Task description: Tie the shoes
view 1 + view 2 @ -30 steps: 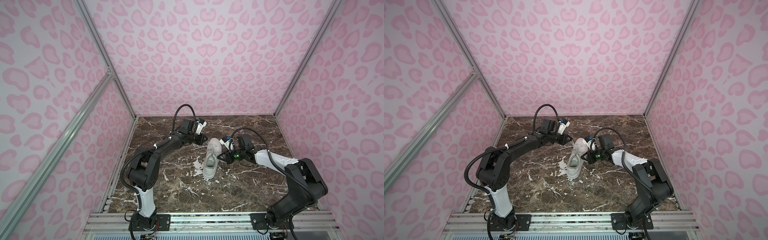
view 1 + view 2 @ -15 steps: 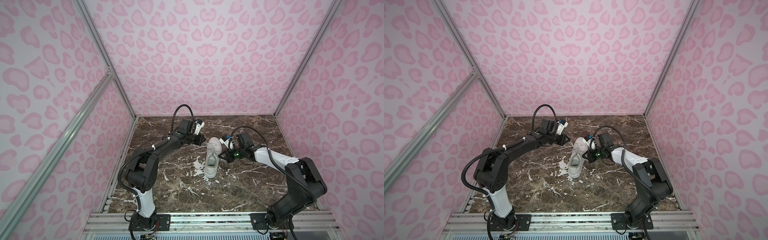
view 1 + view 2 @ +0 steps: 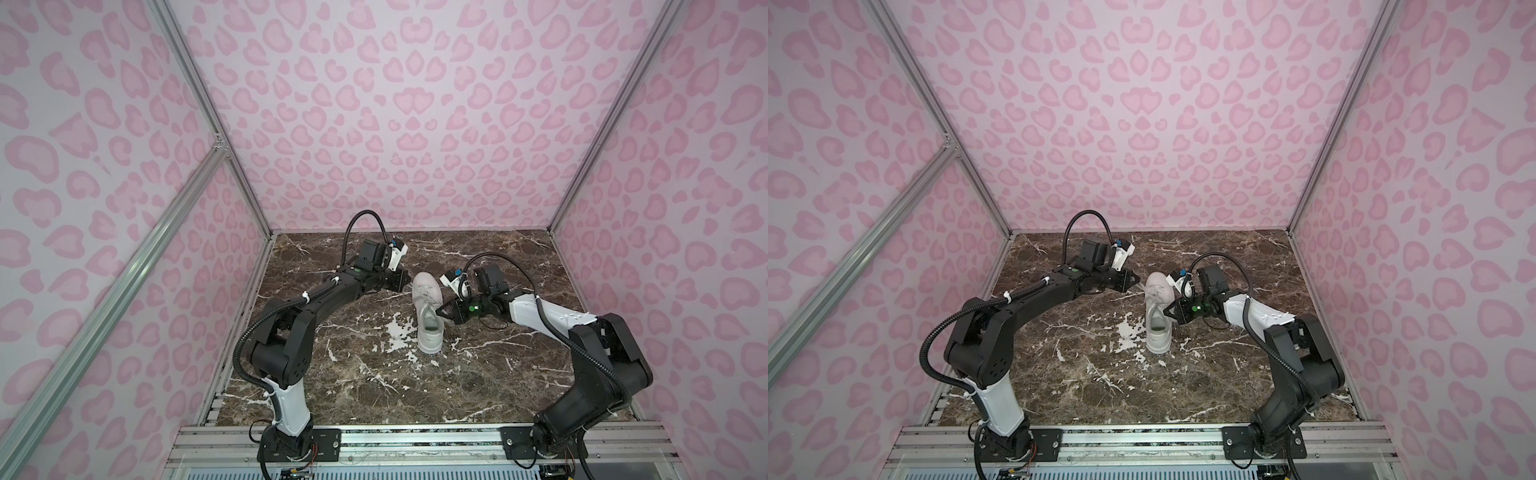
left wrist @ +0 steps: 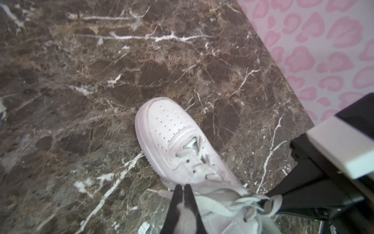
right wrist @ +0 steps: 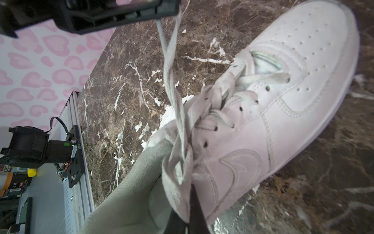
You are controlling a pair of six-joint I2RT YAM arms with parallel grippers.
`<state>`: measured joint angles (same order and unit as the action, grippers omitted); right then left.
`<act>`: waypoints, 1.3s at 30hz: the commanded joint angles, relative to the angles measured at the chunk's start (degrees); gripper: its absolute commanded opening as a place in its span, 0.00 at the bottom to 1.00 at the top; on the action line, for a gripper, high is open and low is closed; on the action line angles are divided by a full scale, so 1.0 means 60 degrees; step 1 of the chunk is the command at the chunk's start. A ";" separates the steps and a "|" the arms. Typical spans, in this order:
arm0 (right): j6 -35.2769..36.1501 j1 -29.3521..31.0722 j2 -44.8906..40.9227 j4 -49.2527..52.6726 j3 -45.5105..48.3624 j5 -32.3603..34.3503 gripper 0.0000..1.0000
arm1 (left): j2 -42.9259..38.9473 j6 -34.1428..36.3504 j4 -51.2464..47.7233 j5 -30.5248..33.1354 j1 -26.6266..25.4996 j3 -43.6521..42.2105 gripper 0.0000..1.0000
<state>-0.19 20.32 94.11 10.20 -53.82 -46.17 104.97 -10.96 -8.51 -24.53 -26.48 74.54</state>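
A white low-top shoe (image 3: 424, 291) (image 3: 1156, 291) stands on the marble, toe toward the back wall. My left gripper (image 3: 406, 283) (image 3: 1136, 280) sits just left of the toe, and its black fingers (image 4: 178, 194) are shut on a flat white lace (image 4: 218, 204). That lace (image 5: 170, 81) runs twisted and taut from the knot area up to the left gripper. My right gripper (image 3: 439, 312) (image 3: 1169, 311) is at the shoe's right side by the collar. It (image 5: 187, 220) is shut on a lace loop (image 5: 178, 194) beside the grey-white lining (image 5: 125, 202).
The brown marble tabletop (image 3: 374, 395) is boxed in by pink patterned walls (image 3: 415, 124) on three sides. An aluminium rail (image 3: 415, 440) with both arm bases runs along the front edge. A loose lace end (image 4: 159, 191) sticks out in the air by the left fingertips.
Both grippers have shifted only slightly and stay shut on the laces. The shoe has turned, its heel swinging to the right.
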 commanded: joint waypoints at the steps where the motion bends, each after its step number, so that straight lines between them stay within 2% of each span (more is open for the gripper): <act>1: 0.0257 -0.0089 0.0090 0.0922 0.0044 0.0645 0.00 | -0.0267 -0.0120 0.0456 0.0574 0.0149 -0.0137 0.03; 6: 0.0191 -0.0069 -0.0120 0.0539 0.0185 0.0019 0.01 | -0.0180 0.0039 0.0379 0.0059 0.0151 0.0042 0.03; 8: -0.0042 -0.0046 -0.0119 0.0233 0.0229 -0.0069 0.10 | -0.0153 0.0054 0.0372 -0.0041 0.0071 0.0042 0.03; 12: -0.0192 -0.0031 -0.0042 0.0100 0.0093 -0.0015 0.21 | -0.0164 -0.0064 0.0491 -0.0173 -0.0007 -0.0089 0.03; 16: 0.0011 -0.0026 0.0069 0.0469 -0.0106 -0.0079 0.26 | -0.0209 -0.0103 0.0527 -0.0172 -0.0025 -0.0170 0.03; 20: 0.0046 -0.0031 0.0051 0.0472 -0.0068 -0.0255 0.23 | -0.0268 -0.0116 0.0509 -0.0145 -0.0027 -0.0222 0.03; 27: 0.0289 -0.0045 0.0056 0.0757 -0.0172 -0.0076 0.00 | -0.0355 -0.0052 0.0371 0.0052 -0.0031 -0.0113 0.03; 39: 0.0529 -0.0251 -0.0462 0.1549 -0.0130 0.0234 0.00 | -0.0429 0.0307 -0.0103 0.0499 0.0002 0.0231 0.03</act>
<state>2.13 18.90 92.09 16.91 -55.13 -45.63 103.35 -10.35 -8.88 -23.75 -26.74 75.05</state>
